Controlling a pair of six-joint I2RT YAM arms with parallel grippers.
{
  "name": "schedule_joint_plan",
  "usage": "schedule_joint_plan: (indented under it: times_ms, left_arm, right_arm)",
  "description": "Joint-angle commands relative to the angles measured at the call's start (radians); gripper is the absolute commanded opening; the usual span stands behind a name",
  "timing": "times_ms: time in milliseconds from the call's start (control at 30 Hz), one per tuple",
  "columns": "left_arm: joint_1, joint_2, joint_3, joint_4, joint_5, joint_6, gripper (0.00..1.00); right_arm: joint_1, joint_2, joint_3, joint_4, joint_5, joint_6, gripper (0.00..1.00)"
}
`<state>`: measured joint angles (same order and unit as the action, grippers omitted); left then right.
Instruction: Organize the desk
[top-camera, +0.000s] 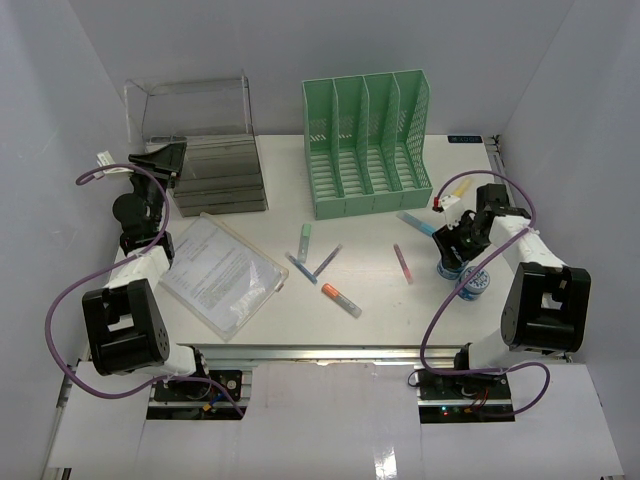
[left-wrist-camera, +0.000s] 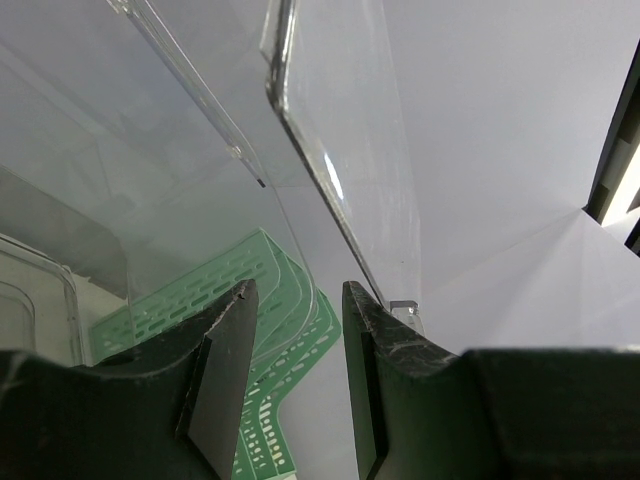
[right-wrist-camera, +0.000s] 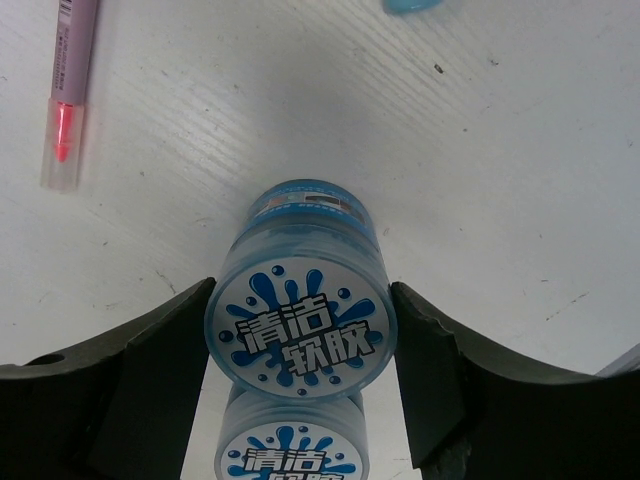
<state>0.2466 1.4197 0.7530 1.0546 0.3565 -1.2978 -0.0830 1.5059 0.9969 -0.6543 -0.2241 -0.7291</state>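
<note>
The desk (top-camera: 380, 310) is a white tabletop (right-wrist-camera: 500, 150). My right gripper (top-camera: 452, 255) (right-wrist-camera: 302, 288) is at its right side, shut on a blue jar (right-wrist-camera: 300, 320) with a white-and-blue printed lid; both fingers press its sides. A second identical jar (right-wrist-camera: 292, 455) (top-camera: 477, 283) sits just in front of it. My left gripper (top-camera: 165, 158) (left-wrist-camera: 297, 290) is at the far left beside the clear plastic drawer box (top-camera: 205, 165), jaws apart with nothing solid between them. A clear panel (left-wrist-camera: 340, 150) rises just beyond its fingers.
A green slotted file rack (top-camera: 368, 145) (left-wrist-camera: 270, 400) stands at the back centre. A clear sleeve of papers (top-camera: 220, 272) lies front left. Several pens lie mid-desk: green (top-camera: 305, 238), orange (top-camera: 340, 299), pink (top-camera: 403, 263) (right-wrist-camera: 70, 100). A yellow item (top-camera: 452, 195) lies by the rack.
</note>
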Motion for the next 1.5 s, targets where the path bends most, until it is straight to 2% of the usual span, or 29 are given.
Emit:
schedule_joint_plan:
  times_ms: [0,100,233,333,400,467,700,933,967,1100,1167,1333,1467]
  left_arm:
    - [0.005,-0.009,0.052,0.021,0.013,-0.026,0.50]
    - [0.005,-0.004,0.064,0.012,0.020,-0.046,0.49]
    - [0.005,-0.004,0.080,-0.002,0.021,-0.073,0.49]
    - [0.005,-0.013,0.096,-0.027,0.022,-0.080,0.48]
    - [0.005,-0.019,0.106,-0.049,0.021,-0.082,0.48]
    - [0.005,-0.025,0.118,-0.072,0.021,-0.087,0.48]
    - [0.005,-0.033,0.149,-0.126,0.016,-0.112,0.49]
    - [0.005,-0.028,0.166,-0.154,0.013,-0.124,0.48]
    - [0.005,-0.027,0.176,-0.163,0.016,-0.123,0.48]
    - [0.003,-0.028,0.198,-0.177,0.019,-0.121,0.48]
    - [0.005,-0.030,0.203,-0.174,0.021,-0.123,0.48]
    - [0.004,-0.032,0.210,-0.173,0.024,-0.123,0.49]
    - [0.005,-0.024,0.212,-0.167,0.035,-0.127,0.49]
  right_arm:
    - [0.030,-0.051,0.097,-0.038,-0.059,-0.057,0.17]
    - [0.134,-0.076,0.175,-0.100,-0.080,-0.101,0.08]
    - [0.318,-0.092,0.293,-0.138,-0.045,-0.186,0.08]
    - [0.544,-0.075,0.367,-0.128,-0.003,-0.247,0.08]
    - [0.638,-0.038,0.428,-0.105,0.051,-0.290,0.08]
    - [0.783,0.013,0.500,-0.075,0.096,-0.333,0.08]
    - [1.041,0.261,0.785,0.108,0.202,-0.479,0.08]
    - [1.104,0.490,0.973,0.330,0.218,-0.561,0.08]
    - [1.106,0.566,1.031,0.450,0.249,-0.592,0.08]
    - [1.097,0.713,1.152,0.739,0.298,-0.615,0.08]
    - [1.091,0.784,1.230,0.798,0.301,-0.606,0.08]
    - [1.077,0.874,1.219,1.071,0.343,-0.633,0.08]
    - [1.056,0.944,1.288,1.141,0.376,-0.646,0.08]
